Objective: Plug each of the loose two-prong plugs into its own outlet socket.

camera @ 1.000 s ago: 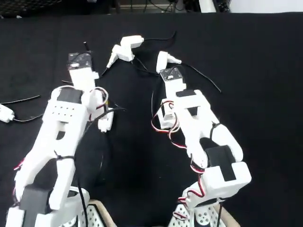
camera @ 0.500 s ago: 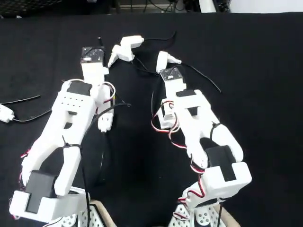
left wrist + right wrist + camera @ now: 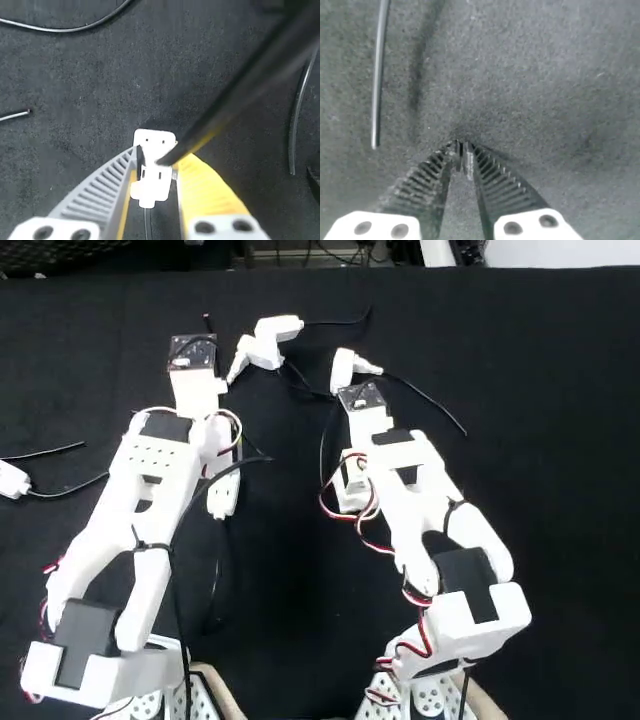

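Note:
My left gripper is shut on a small white plug; a white outlet socket with two small holes and two slots lies on the cloth below the fingers. In the high view this gripper is at the back left, beside a white connector with black wires. My right gripper points down at the black cloth, shut, with a thin pale sliver I cannot identify between the tips. From above, the right gripper sits just in front of another white plug.
A loose white plug with a black wire lies at the far left edge. Thin black wires trail across the cloth behind the right arm. A thick black cable crosses in front of the left wrist camera. Another wire lies near the right gripper.
The left arm has swung right and toward the back of the table, bringing its gripper closer to the white connector. The right arm has not moved.

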Controlling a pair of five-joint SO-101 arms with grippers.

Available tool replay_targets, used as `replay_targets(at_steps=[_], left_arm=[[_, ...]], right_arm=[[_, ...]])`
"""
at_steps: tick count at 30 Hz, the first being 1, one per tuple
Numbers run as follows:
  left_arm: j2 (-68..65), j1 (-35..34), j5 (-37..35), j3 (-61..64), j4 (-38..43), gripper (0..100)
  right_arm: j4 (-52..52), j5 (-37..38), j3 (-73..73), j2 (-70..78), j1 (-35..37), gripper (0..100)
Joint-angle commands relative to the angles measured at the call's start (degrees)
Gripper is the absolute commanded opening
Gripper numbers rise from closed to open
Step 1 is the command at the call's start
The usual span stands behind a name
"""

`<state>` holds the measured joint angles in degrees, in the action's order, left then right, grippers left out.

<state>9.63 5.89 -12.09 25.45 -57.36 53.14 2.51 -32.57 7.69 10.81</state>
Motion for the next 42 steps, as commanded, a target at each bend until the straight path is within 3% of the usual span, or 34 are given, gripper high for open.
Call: replay_targets(at_steps=[1, 23, 37, 42], left_arm=[[0.7, -0.22, 0.44, 2.33, 5.98, 3], [0.35, 0.13, 0.44, 6.11, 6.86, 3], [0.62, 1.98, 0.44, 15.16, 18.2, 3], [0.79, 1.36, 2.81, 17.36, 18.37, 3]], right_arm=[[0.09, -0.35, 2.42, 0.13, -0.35, 1.2], [0.09, -0.35, 2.42, 0.13, -0.35, 1.2], [0.09, -0.35, 2.42, 0.13, -0.35, 1.2], [0.18, -0.35, 2.42, 0.13, -0.35, 1.2]])
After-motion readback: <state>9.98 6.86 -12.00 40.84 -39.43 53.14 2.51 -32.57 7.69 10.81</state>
